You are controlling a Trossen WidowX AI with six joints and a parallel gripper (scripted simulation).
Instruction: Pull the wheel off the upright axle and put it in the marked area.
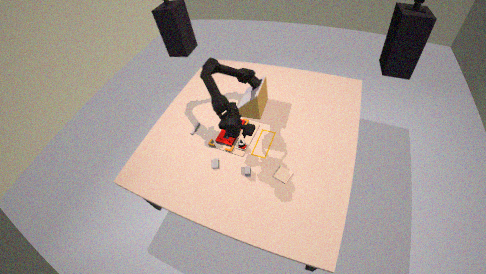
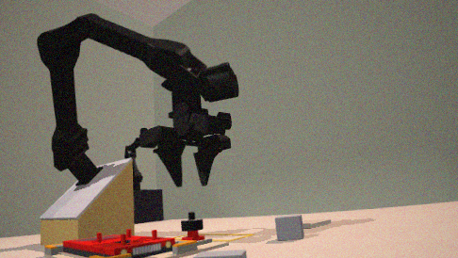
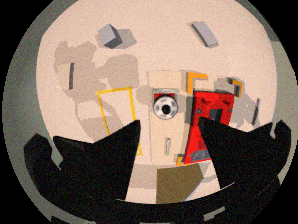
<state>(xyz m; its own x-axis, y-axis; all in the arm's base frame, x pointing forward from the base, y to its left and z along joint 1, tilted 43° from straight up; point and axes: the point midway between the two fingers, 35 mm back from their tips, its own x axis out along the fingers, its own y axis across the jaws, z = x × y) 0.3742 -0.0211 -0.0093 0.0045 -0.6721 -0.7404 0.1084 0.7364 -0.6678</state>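
The wheel (image 1: 242,144) (image 2: 191,225) (image 3: 157,111) sits on the upright axle (image 2: 191,215), above a small red base (image 2: 192,235). It looks dark in the exterior view, and pale with a dark hub in the wrist view. The marked area is a yellow outline (image 1: 270,145) (image 2: 236,234) (image 3: 115,90) on the table beside the wheel's pale board. My gripper (image 2: 192,185) (image 3: 170,122) is open and empty, pointing down. It hangs well above the wheel, which shows between the fingertips in the wrist view. In the top view the arm hides the fingertips.
A red block with pegs (image 1: 226,138) (image 2: 113,244) (image 3: 206,97) lies beside the wheel, with orange corner pieces around it. A wedge-shaped stand (image 1: 255,106) (image 2: 108,202) (image 3: 177,184) is behind. Two grey blocks (image 1: 215,163) (image 1: 246,171) and a flat pale tile (image 1: 283,175) lie farther out.
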